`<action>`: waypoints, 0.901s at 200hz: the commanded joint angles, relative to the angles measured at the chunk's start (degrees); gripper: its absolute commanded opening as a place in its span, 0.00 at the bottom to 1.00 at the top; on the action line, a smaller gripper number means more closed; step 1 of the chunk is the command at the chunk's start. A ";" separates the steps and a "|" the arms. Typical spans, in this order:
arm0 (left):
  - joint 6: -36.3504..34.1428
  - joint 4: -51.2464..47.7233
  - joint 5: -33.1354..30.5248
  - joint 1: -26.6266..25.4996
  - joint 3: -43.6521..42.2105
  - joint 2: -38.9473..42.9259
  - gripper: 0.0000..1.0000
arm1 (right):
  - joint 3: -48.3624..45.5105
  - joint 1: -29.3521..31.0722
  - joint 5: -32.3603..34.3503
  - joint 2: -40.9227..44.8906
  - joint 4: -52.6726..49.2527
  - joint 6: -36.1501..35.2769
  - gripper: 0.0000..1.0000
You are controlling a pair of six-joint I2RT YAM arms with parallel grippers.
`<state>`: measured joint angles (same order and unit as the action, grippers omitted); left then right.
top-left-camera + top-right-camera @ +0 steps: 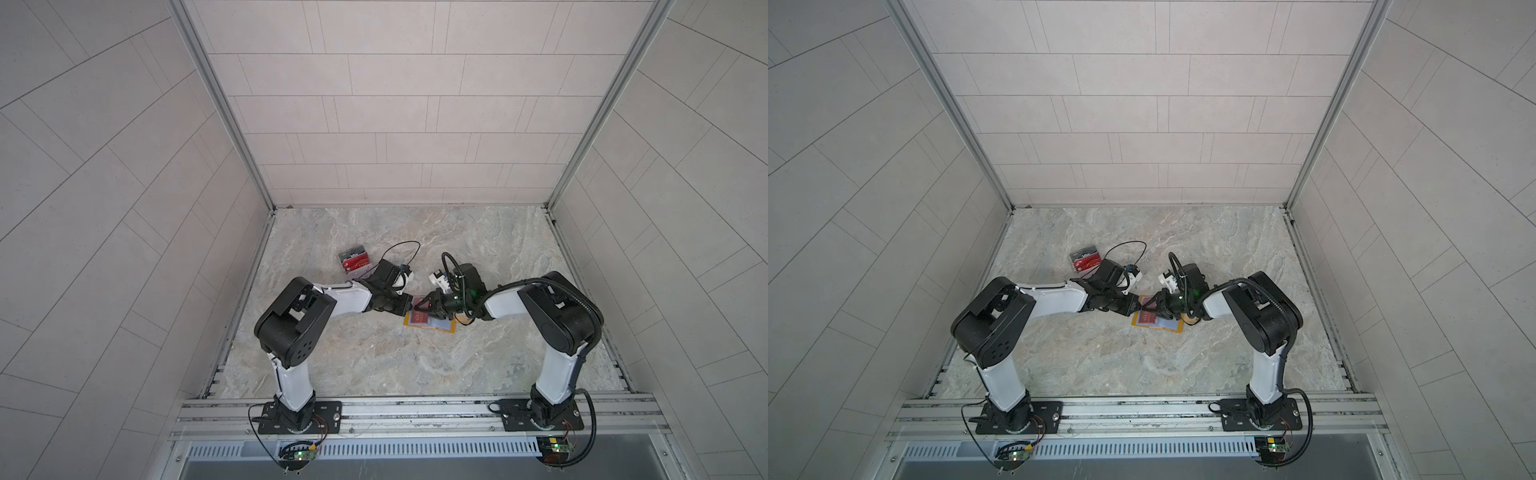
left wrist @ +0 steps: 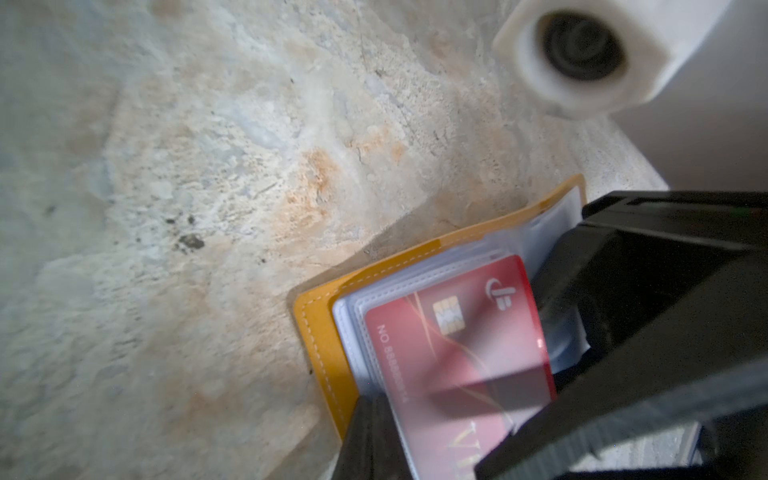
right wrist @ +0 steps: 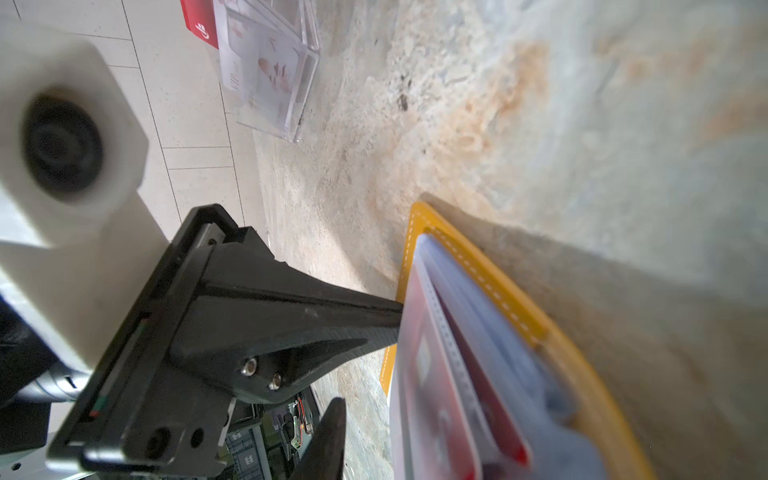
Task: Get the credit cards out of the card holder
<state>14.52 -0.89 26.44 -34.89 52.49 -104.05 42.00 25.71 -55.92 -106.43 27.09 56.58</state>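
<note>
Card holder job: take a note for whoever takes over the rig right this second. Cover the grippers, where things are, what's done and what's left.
Left gripper: shut, with its tip against a clear sleeve of the card holder.
Right gripper: at the raised sleeves from the opposite side. I cannot tell whether it grips anything.
Card holder: lying open on the marble table, mid-workspace.
Done: one red credit card sits in the clear acrylic box, beside a black Vip card.
Left: at least two sleeved red cards to pull out.
</note>
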 commanded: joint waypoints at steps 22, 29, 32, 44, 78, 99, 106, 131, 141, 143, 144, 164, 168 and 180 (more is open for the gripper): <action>-0.64 -6.06 -2.36 -1.01 -2.51 -3.77 0.03 | -1.32 0.57 -0.74 0.65 5.61 1.34 0.28; -0.66 -6.06 -2.36 -1.03 -2.51 -3.84 0.03 | -1.71 0.56 -0.83 1.06 6.17 1.34 0.28; -0.71 -6.06 -2.38 -0.97 -2.56 -3.83 0.03 | -1.94 0.54 -0.85 1.35 6.48 1.34 0.28; -0.64 -6.14 -2.42 -0.98 -2.55 -3.71 0.03 | -2.65 0.43 -0.94 2.20 7.54 1.43 0.28; -0.75 -6.50 -2.64 -1.04 -2.29 -3.62 0.03 | -4.23 -0.22 -1.34 4.56 10.20 1.86 0.28; -0.77 -6.54 -2.79 -0.98 -2.23 -3.62 0.03 | -5.57 -1.13 -1.71 5.69 12.92 3.10 0.28; -0.73 -6.58 -2.80 -1.02 -2.23 -3.66 0.03 | -5.99 -1.47 -1.82 5.93 13.97 3.63 0.28; -0.73 -6.56 -2.79 -1.04 -2.15 -3.78 0.03 | -8.34 -2.41 -2.47 6.28 18.11 5.79 0.27; -0.73 -6.59 -2.79 -1.04 -2.15 -3.79 0.03 | -8.85 -2.72 -2.61 6.32 19.72 6.75 0.27; -0.73 -6.59 -2.79 -1.03 -2.20 -3.79 0.03 | -8.97 -2.76 -2.66 6.26 20.05 6.89 0.27; -0.73 -6.63 -2.79 -1.00 -2.21 -3.79 0.03 | -9.05 -2.77 -2.68 6.25 20.17 6.97 0.27; -0.81 -6.76 -2.88 -1.04 -1.95 -3.79 0.03 | -9.89 -3.32 -2.90 6.05 23.22 8.63 0.27; -0.80 -6.76 -2.89 -1.06 -1.91 -3.79 0.03 | -10.05 -3.38 -2.96 6.00 23.83 9.00 0.27; -0.81 -6.85 -2.89 -0.97 -1.90 -3.81 0.03 | -10.43 -3.65 -3.12 5.84 25.29 9.80 0.26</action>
<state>14.52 -0.75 26.48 -34.94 52.49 -104.14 32.10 22.59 -57.80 -102.10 44.84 63.16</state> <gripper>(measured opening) 0.041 0.265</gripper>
